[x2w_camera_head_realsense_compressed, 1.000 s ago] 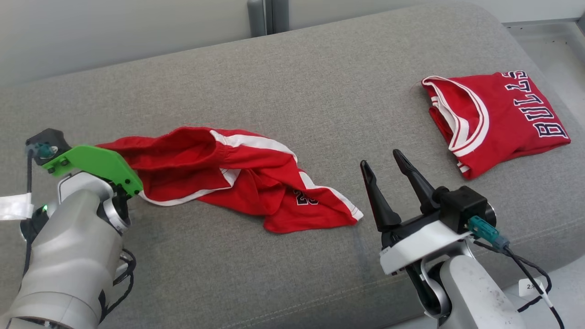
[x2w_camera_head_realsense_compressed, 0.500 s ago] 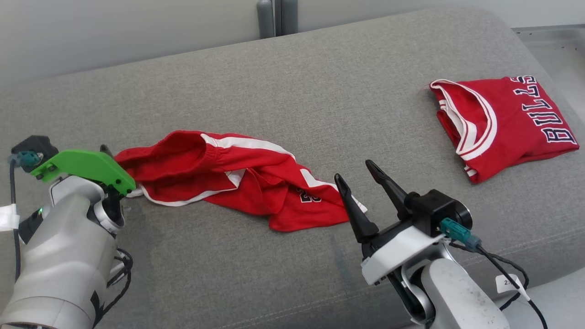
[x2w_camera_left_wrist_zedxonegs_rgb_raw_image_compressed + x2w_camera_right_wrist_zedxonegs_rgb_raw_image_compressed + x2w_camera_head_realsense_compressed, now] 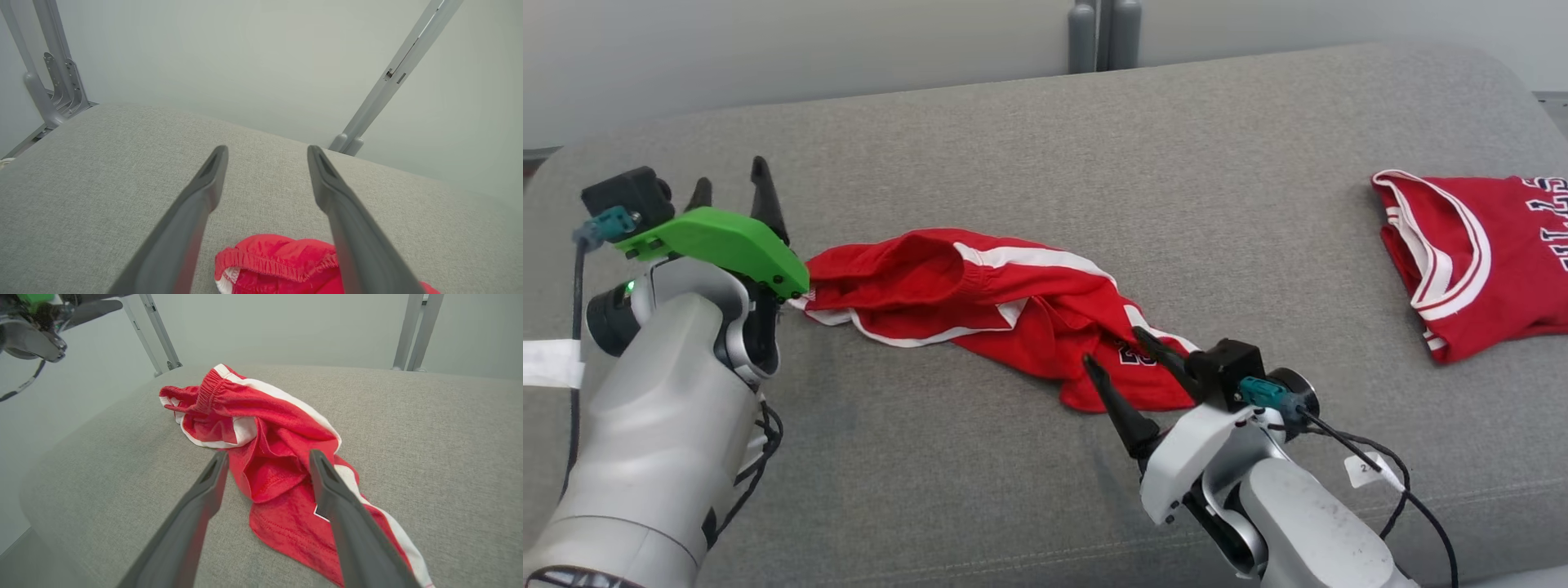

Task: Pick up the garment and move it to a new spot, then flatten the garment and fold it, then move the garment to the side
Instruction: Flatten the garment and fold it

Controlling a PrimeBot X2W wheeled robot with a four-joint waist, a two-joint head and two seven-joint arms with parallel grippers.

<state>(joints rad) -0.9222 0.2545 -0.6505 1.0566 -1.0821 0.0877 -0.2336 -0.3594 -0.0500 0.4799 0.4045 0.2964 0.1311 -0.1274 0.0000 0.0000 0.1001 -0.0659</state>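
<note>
On the grey cushion (image 3: 1013,147), the red shorts (image 3: 1005,314) lie crumpled at centre, waistband toward 9 o'clock. My left gripper (image 3: 730,173) stands released well above the table, left of the waistband; my right gripper (image 3: 1112,345), spread, hovers at 5 o'clock. Risk: pinching bunched layers blocks flattening. A second earlier, my left gripper was shut at the waistband.
</note>
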